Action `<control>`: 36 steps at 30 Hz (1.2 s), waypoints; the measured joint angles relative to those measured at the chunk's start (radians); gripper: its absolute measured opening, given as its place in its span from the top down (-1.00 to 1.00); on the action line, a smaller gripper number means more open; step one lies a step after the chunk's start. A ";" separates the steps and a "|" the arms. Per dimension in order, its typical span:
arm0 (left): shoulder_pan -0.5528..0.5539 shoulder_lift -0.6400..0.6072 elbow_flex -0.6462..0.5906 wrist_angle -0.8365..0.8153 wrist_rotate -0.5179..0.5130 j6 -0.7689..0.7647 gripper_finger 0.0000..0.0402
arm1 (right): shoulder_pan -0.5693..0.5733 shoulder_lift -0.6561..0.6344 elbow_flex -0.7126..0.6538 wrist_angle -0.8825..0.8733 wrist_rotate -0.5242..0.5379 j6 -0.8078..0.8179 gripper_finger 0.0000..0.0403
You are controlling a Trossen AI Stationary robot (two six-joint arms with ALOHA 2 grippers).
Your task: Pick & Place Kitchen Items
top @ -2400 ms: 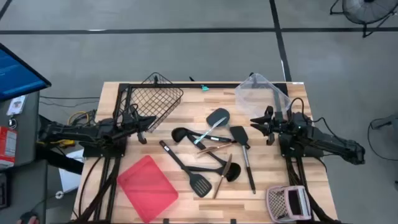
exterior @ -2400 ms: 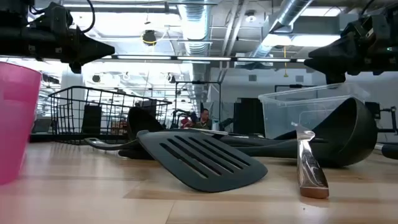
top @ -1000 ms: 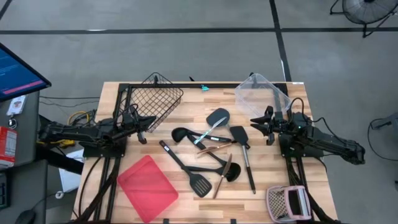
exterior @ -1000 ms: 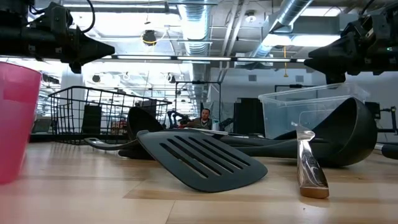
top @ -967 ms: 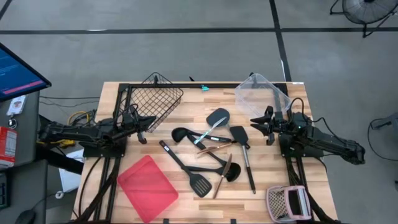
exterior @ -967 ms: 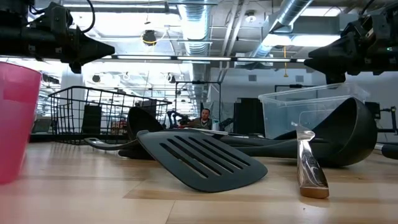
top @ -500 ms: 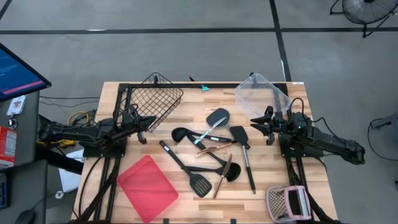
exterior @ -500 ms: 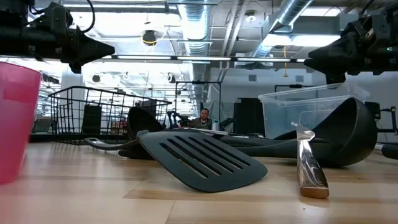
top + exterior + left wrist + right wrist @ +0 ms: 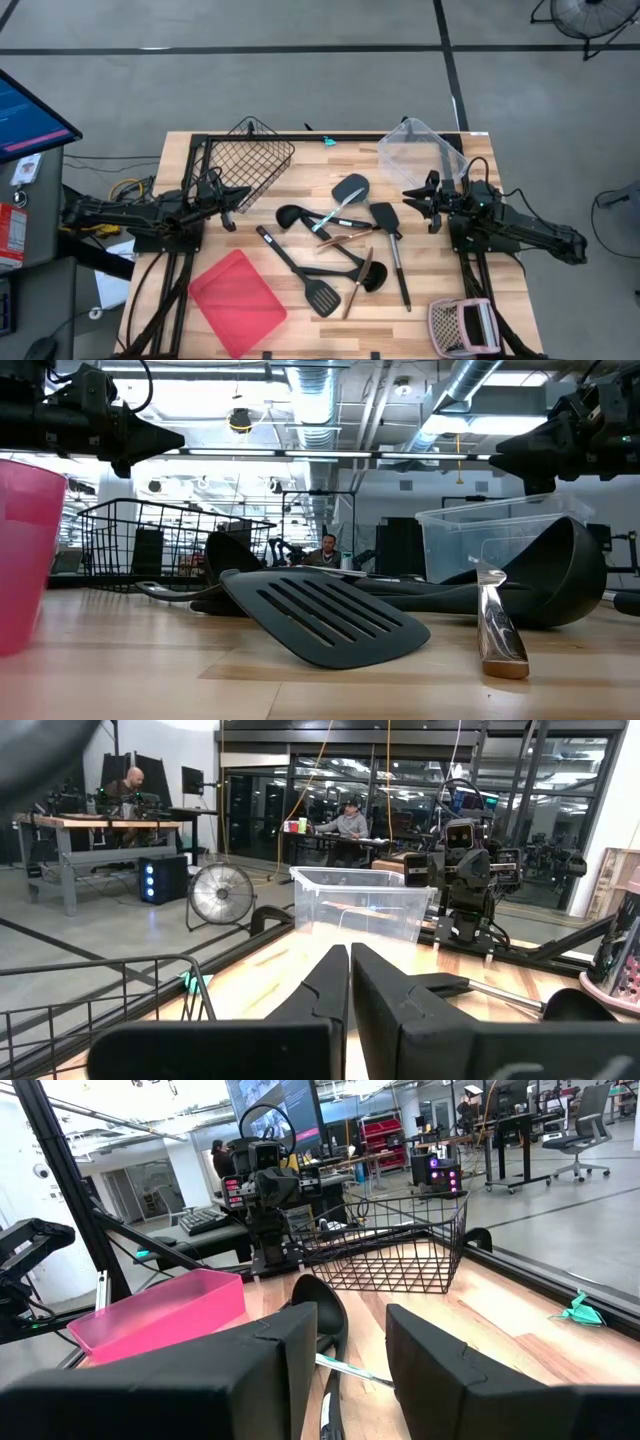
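Centrally on the wooden table (image 9: 440, 290), the kitchen items (image 9: 335, 250) lie in a loose overlapping heap, with a slotted turner (image 9: 320, 618) nearest the low camera and a copper-coloured piece (image 9: 498, 630) just beside it. Around them stand a black wire basket (image 9: 250, 160) at the far left, a clear plastic bin (image 9: 418, 148) at the far right, a flat red tray (image 9: 237, 303) at the near left and a pink rack (image 9: 460, 325) at the near right corner. The left gripper (image 9: 230, 208) hovers beside the basket with its fingers (image 9: 325, 985) pressed together; the right gripper (image 9: 418, 200) hovers beside the bin, fingers (image 9: 290, 1350) parted and empty. Both sit well apart from the heap.
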 joint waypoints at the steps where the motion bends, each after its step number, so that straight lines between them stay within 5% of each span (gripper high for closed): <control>1: 0.000 0.000 0.000 0.000 0.000 0.000 0.99 | 0.000 0.000 0.000 0.000 0.000 0.000 0.41; 31: 0.000 0.000 0.000 0.019 -0.003 0.042 0.99 | 0.000 0.000 -0.001 0.008 0.000 0.000 0.41; 36: 0.000 0.000 0.000 0.023 0.000 -0.012 0.99 | 0.000 0.000 -0.002 0.071 0.000 0.178 0.41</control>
